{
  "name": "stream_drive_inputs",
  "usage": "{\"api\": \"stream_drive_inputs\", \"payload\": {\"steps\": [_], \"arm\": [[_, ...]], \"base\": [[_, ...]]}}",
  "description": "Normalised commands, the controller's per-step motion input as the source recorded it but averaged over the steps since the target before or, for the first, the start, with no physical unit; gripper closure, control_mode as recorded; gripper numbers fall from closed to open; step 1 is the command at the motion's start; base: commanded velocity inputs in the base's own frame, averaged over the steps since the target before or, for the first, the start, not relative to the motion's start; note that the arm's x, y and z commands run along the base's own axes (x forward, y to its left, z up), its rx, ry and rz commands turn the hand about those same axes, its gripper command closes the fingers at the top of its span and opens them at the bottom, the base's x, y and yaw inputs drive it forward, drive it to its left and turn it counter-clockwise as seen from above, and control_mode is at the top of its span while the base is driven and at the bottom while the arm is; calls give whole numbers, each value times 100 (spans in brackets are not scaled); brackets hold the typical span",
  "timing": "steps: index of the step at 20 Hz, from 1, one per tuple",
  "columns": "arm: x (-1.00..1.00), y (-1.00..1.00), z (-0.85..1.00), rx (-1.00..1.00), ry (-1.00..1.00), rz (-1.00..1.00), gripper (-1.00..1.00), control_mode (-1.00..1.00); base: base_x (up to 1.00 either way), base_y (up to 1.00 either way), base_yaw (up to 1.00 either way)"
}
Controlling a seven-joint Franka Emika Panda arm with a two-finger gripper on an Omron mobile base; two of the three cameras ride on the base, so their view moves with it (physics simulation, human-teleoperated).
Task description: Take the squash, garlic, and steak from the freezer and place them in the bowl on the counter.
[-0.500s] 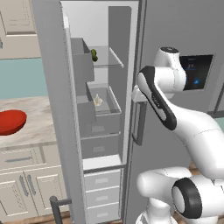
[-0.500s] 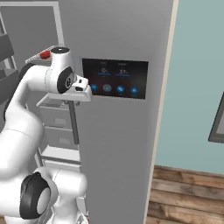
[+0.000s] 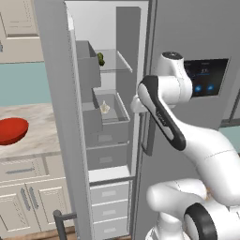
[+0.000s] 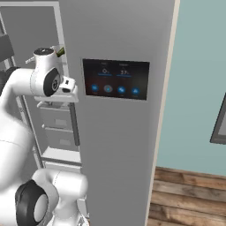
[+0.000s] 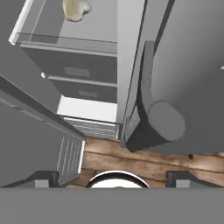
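Hand view looks down past the closed (image 3: pixel 117 28) door's handle (image 5: pixel 151 109), gripper (image 5: pixel 112 178) jaws wide and empty. Garlic (image 3: pixel 105 108) waits in its drawer, squash (image 3: pixel 101 59) on the shelf above, bowl (image 3: pixel 10 131) on the counter (image 3: pixel 37 140) left.

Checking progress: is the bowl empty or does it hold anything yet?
Looks empty. The bowl on the counter shows only plain red. The garlic sits in a freezer drawer, the squash on a shelf above.
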Motion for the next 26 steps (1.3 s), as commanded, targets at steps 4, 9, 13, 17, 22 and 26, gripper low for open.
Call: {"api": "stream_drive_inputs", "payload": {"steps": [4, 9, 13, 17, 22, 26], "arm": [[0, 69, 4, 0, -21, 3, -100, -100], [10, 50, 0, 0, -13, 0, -100, -100], [51, 40, 0, 1, -7, 0, -100, -100], [83, 29, 0, 2, 0, -1, -100, -100], [83, 22, 0, 0, 0, 0, -100, -100], [63, 6, -26, 0, 1, 0, -100, -100]], "base": [[0, 0, 0], [0, 0, 0], [0, 0, 0], [0, 0, 0], [0, 0, 0], [0, 0, 0]]}}
